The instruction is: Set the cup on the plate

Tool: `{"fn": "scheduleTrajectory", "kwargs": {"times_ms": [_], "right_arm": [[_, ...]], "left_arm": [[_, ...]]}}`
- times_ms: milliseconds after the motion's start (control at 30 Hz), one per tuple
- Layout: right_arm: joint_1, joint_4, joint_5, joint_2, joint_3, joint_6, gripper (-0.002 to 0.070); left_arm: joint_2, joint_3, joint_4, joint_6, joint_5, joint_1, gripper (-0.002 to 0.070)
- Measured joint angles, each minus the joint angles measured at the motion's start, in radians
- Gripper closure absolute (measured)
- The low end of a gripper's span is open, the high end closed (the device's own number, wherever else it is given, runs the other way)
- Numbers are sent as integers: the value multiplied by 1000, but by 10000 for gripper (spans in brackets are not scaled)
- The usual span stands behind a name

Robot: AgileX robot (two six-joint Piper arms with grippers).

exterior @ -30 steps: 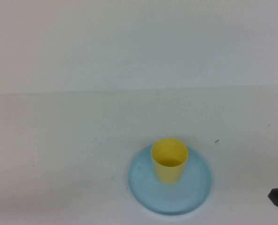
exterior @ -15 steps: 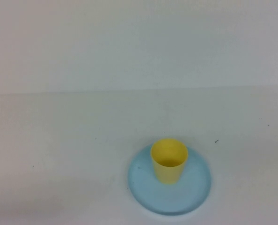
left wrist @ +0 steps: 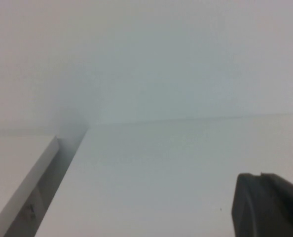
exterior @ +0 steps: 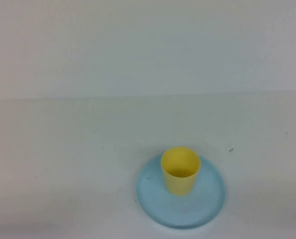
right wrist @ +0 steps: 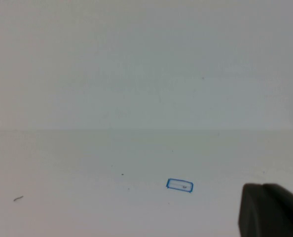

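The yellow cup (exterior: 180,170) stands upright on the light blue plate (exterior: 208,201), a little toward the plate's far side, near the table's front middle. Nothing touches either of them. Neither arm shows in the high view. My left gripper (left wrist: 260,175) shows only in the left wrist view, as dark fingertips pressed together over bare white table, holding nothing. My right gripper (right wrist: 262,186) shows only in the right wrist view, its dark fingertips also together and empty. Neither wrist view shows the cup or the plate.
A small blue-outlined rectangle (right wrist: 179,185) is marked on the table in the right wrist view. A white ledge or table edge (left wrist: 25,192) runs beside the left gripper. A white wall rises behind the table.
The right gripper's dark tip was at the high view's right edge one second ago and has since left the view. The cup and plate have not moved.
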Motion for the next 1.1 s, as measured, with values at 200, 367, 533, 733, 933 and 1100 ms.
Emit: {"fn": "scheduleTrajectory", "kwargs": {"times_ms": [200,367,533,733,933,1100], "right_arm": [[-4,4,16,-11,2,40,676],[-4,8,68,-11,2,45,676],[-4,59,187,-11,2,33,676],[-4,324,317,-31,2,-230,676],[-4,421,347,-80,2,-376,676],[-4,434,347,-82,2,-378,676]], "left_arm": [[0,0,-483,574,28,0,673],[0,0,-514,616,119,0,673],[0,0,-514,573,213,0,673],[0,0,-514,571,226,0,673],[0,0,-514,571,222,0,673],[0,0,-514,571,222,0,674]]}}
